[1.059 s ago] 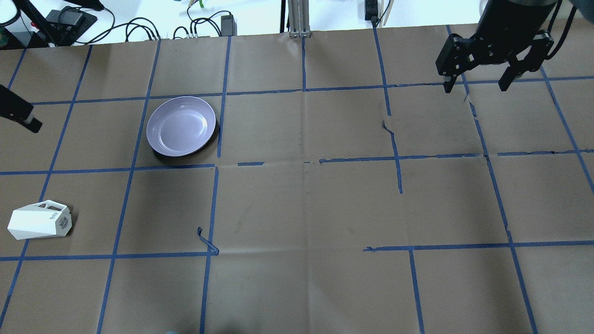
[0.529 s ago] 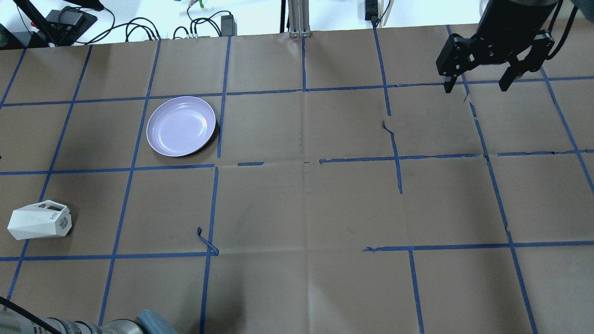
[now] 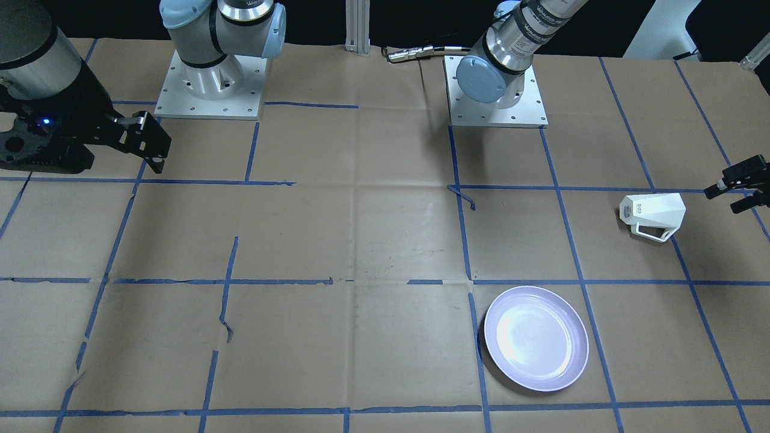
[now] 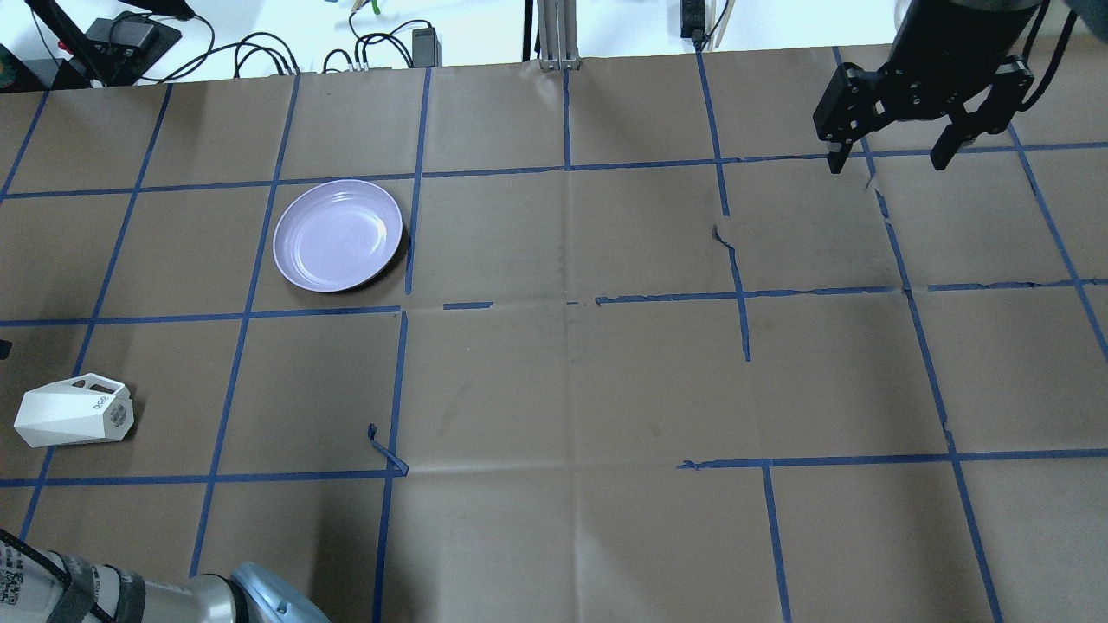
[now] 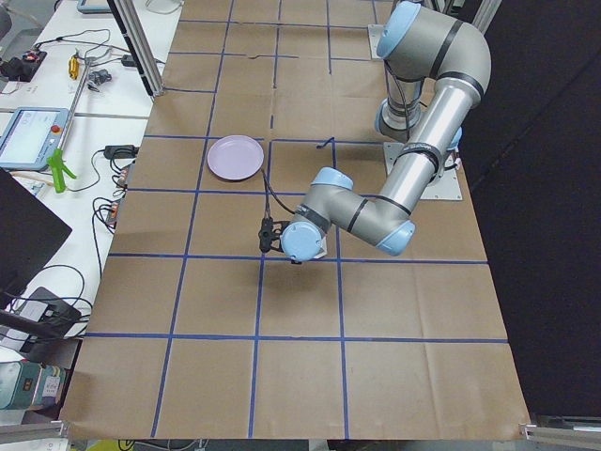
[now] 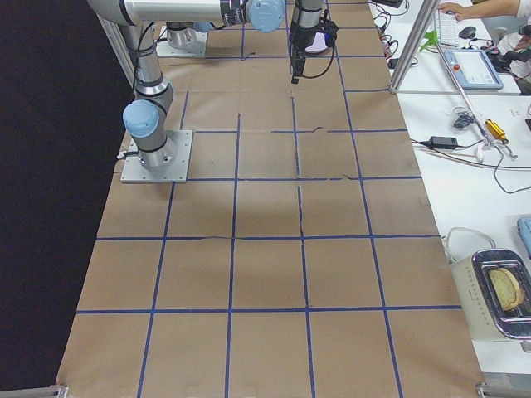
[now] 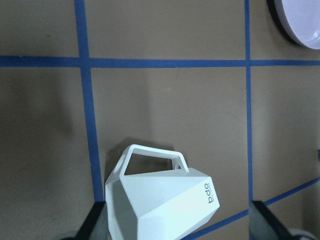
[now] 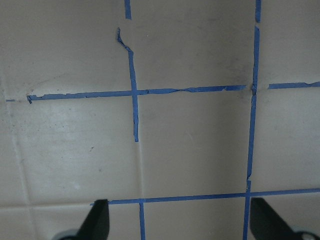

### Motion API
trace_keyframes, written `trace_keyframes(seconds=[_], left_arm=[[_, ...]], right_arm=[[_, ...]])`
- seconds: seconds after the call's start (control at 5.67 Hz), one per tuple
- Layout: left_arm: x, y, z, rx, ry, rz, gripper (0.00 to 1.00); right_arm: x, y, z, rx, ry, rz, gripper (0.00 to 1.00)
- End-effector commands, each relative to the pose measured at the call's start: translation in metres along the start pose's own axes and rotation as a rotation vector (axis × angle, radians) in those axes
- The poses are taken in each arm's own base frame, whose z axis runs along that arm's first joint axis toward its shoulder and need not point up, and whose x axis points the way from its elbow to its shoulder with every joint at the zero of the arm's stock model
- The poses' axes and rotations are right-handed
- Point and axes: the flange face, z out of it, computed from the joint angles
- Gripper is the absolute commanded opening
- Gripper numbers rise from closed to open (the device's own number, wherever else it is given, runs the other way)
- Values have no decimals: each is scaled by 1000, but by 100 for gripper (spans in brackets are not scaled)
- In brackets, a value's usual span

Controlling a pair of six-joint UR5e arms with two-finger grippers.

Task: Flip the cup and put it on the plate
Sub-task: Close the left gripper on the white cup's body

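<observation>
The white faceted cup [image 4: 74,418] lies on its side near the table's left edge, at the right in the front view [image 3: 654,213]. Its handle points toward the lavender plate [image 4: 338,235], which lies apart from it, farther back [image 3: 536,338]. My left gripper [image 3: 735,191] is open and empty, hovering just outboard of the cup without touching it. In the left wrist view the cup [image 7: 162,200] shows between the spread fingertips [image 7: 92,225]. My right gripper [image 4: 887,160] is open and empty, high over the far right of the table.
Brown paper with blue tape grid lines covers the table [image 4: 571,381]. My left arm's elbow [image 4: 251,597] juts in at the near left edge. Cables and power bricks [image 4: 260,52] lie beyond the far edge. The right wrist view shows only bare paper [image 8: 190,150].
My left gripper left the overhead view's left edge, and the left arm's elbow came into view at the bottom left. The cup, plate and right arm have not moved.
</observation>
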Motion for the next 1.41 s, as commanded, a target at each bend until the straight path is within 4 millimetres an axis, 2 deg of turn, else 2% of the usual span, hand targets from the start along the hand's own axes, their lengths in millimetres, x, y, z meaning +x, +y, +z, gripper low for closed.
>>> trace_keyframes(seconds=[0.0, 0.18, 0.35, 0.53, 0.71, 0.88, 1.06, 1.24], left_arm=[[-37, 19, 45, -31, 148, -11, 99], [-43, 25, 53, -44, 190, -30, 99], [-41, 29, 63, -63, 250, -47, 89], [-38, 29, 60, -68, 249, -43, 50], [-29, 29, 54, -74, 258, -44, 22], [-17, 23, 38, -75, 238, -44, 2], [1, 20, 21, -69, 219, -41, 0], [39, 4, 3, -74, 173, -31, 0]], right_arm=[[0, 0, 0, 0, 0, 0, 100], [0, 0, 0, 0, 0, 0, 100], [0, 0, 0, 0, 0, 0, 100], [0, 0, 0, 0, 0, 0, 100], [0, 0, 0, 0, 0, 0, 100], [0, 0, 0, 0, 0, 0, 100], [0, 0, 0, 0, 0, 0, 100], [0, 0, 0, 0, 0, 0, 100]])
